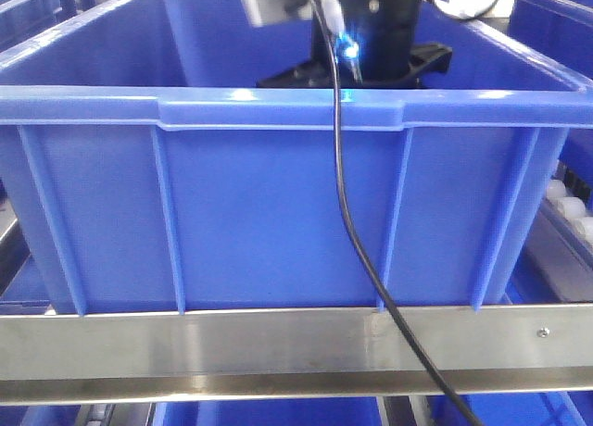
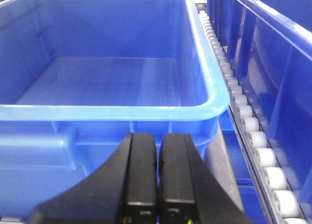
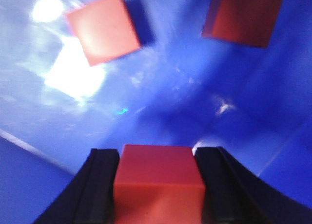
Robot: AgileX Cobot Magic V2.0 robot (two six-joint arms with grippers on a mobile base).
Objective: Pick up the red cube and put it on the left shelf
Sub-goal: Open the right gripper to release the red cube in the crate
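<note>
In the right wrist view the right pincer grips a red cube — its two black fingers press against the cube's left and right faces, and the cube sits between them at the near edge of the picture. Beyond it lies the glossy blue floor of a bin, with bright glare at the left. Two more red cubes rest farther off on that floor: one at the far left, lit and tilted, and one at the far right, darker and partly cut by the frame's top edge. They stand well apart from each other and from the held cube.

In the left wrist view the left pincer hangs just outside the near wall of a blue tote, its two black fingers closed together with only a thin seam between them and nothing in it. To the right of the tote runs a row of white rollers.

From the front view a large blue crate stands on a metal rail. A black cable drapes over its near wall, and a black arm reaches down into it at the far side — a small blue light glows on it.
</note>
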